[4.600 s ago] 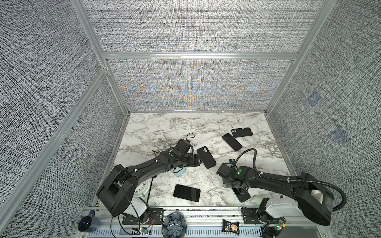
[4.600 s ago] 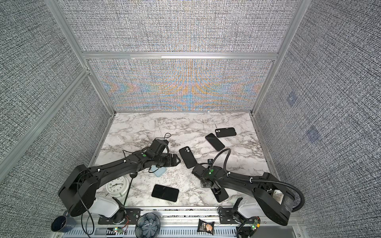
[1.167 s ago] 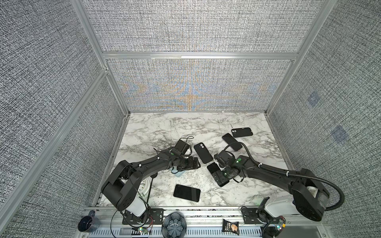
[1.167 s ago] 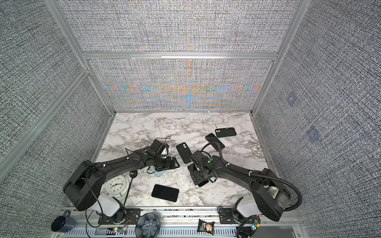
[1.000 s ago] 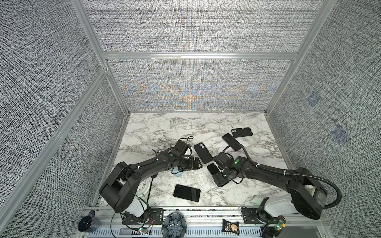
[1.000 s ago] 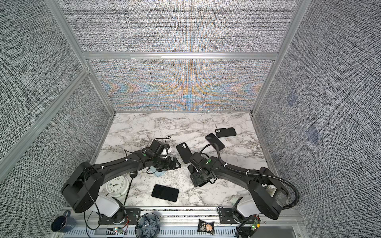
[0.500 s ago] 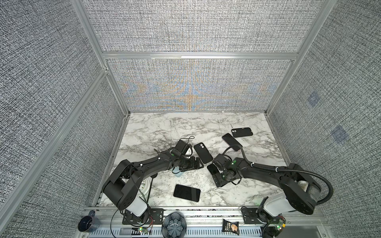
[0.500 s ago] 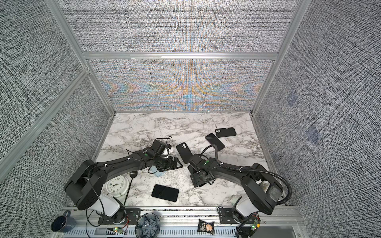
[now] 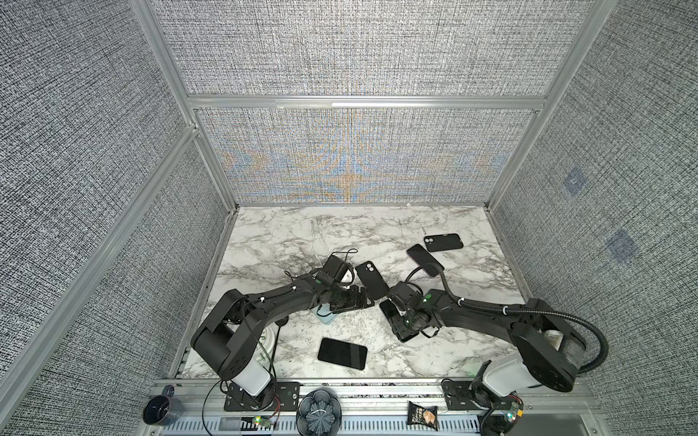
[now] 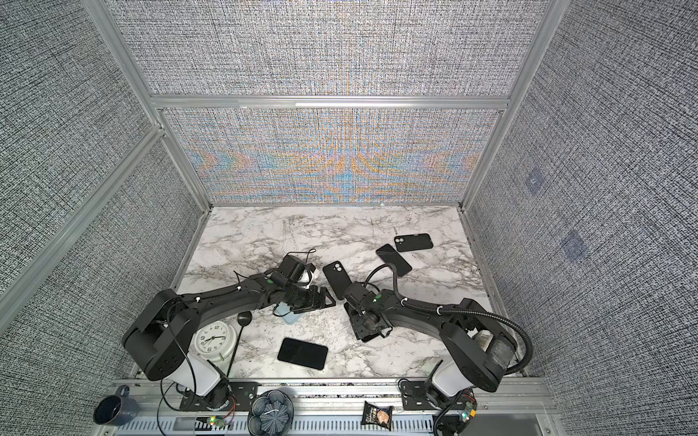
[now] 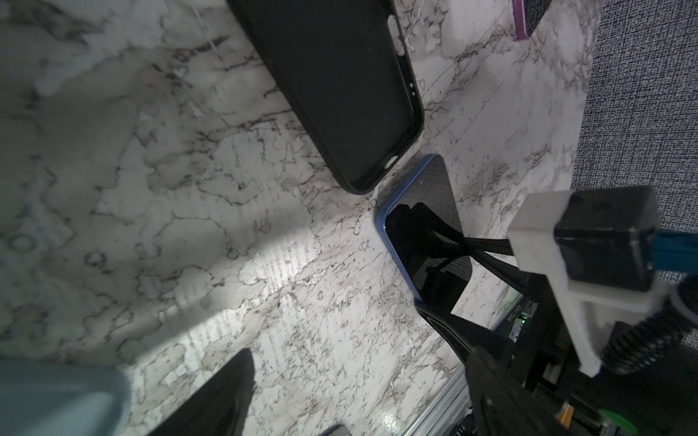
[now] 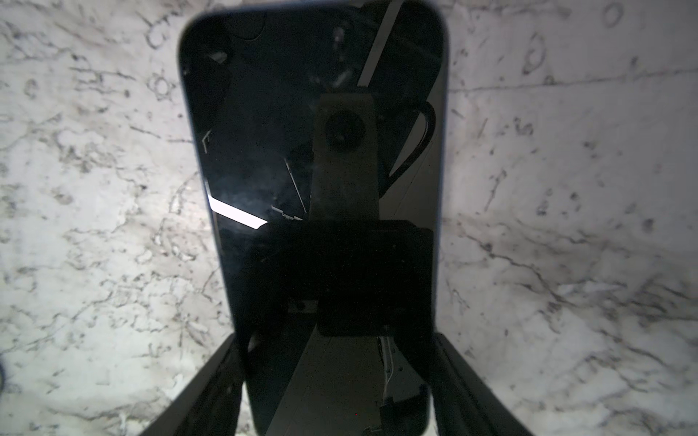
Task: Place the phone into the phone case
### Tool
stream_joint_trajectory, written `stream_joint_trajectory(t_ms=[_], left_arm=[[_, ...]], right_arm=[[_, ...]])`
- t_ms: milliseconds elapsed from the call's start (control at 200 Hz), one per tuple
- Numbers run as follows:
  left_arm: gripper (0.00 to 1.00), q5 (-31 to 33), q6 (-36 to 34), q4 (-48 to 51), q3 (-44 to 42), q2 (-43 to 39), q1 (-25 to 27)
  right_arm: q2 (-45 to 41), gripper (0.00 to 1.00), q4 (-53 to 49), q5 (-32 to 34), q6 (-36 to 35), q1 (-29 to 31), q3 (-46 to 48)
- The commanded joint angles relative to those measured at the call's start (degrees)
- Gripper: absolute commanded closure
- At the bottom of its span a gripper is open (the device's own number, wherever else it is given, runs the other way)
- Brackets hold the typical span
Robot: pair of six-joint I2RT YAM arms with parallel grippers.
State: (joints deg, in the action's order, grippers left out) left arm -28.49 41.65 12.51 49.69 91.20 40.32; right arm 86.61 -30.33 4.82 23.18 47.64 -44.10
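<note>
The phone [image 12: 313,158] lies flat and screen-up on the marble table [image 9: 283,241], just below the centre in both top views. Its glass is dark and glossy, mirroring the wrist camera above it, and the left wrist view shows a thin blue rim around its edge [image 11: 426,226]. Its rounded upper corner almost meets the lower corner of the phone case [image 9: 372,279]. The case is black and empty and lies open side up. It has a two-lens cut-out near its top end and small button slots along one wall [image 11: 340,87].

The right gripper [image 12: 334,339] is low over the phone's lower end, hiding most of it in a top view [image 9: 406,326]. Its fingers [image 12: 211,389] straddle the two long edges and sit right against them. Whether they are actually pressing the phone cannot be told.

The left gripper [image 9: 353,298] sits left of the case with its jaws spread wide and nothing between them. It is above a pale blue case [image 9: 325,315] without gripping it.
</note>
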Motion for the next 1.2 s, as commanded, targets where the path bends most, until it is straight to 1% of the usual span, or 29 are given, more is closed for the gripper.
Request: stream_joint_trajectory(t_ms=[0, 175, 345, 410, 705, 760, 840, 930, 1055, 1196], left_arm=[[0.11, -0.6, -0.2, 0.2, 0.6, 0.1, -0.1], [0.11, -1.7, -0.7, 1.2, 2.4, 1.4, -0.1], [0.11, -3.5, 0.1, -0.9, 2.9, 1.2, -0.1], [0.11, -4.7, 1.1, -2.6, 2.4, 1.4, -0.1], [0.14, -9.6, 4.0, -10.2, 1.6, 3.6, -0.2], [0.17, -10.6, 4.5, -11.8, 1.5, 4.5, -0.2], [0.24, -11.4, 4.4, -13.0, 1.7, 5.8, -0.2], [0.27, -11.4, 4.2, -13.7, 1.7, 6.8, -0.5], [0.29, -12.3, 4.9, -16.4, 1.1, 7.7, -0.8], [0.39, -15.1, 6.1, -21.3, 0.8, 9.3, -0.9]], right_arm=[[0.1, 0.35, 0.1, 0.0, 0.4, 0.0, 0.5], [-1.2, 0.36, 0.3, -1.2, 0.7, -0.3, 0.6], [-3.8, 0.38, 1.3, -2.9, 0.5, -0.6, 1.0], [-5.0, 0.38, 1.6, -4.6, -0.4, -1.5, 1.3], [-8.2, 0.39, 4.4, -5.3, -2.8, -1.9, 3.3], [-8.9, 0.39, 5.5, -6.0, -3.2, -1.9, 3.8], [-10.5, 0.40, 7.8, -7.0, -3.6, -1.9, 5.0], [-12.3, 0.40, 9.2, -7.0, -4.2, -1.9, 6.0], [-13.7, 0.41, 9.5, -6.6, -5.0, -1.9, 6.5], [-14.6, 0.42, 10.4, -7.7, -5.9, -1.9, 7.3]])
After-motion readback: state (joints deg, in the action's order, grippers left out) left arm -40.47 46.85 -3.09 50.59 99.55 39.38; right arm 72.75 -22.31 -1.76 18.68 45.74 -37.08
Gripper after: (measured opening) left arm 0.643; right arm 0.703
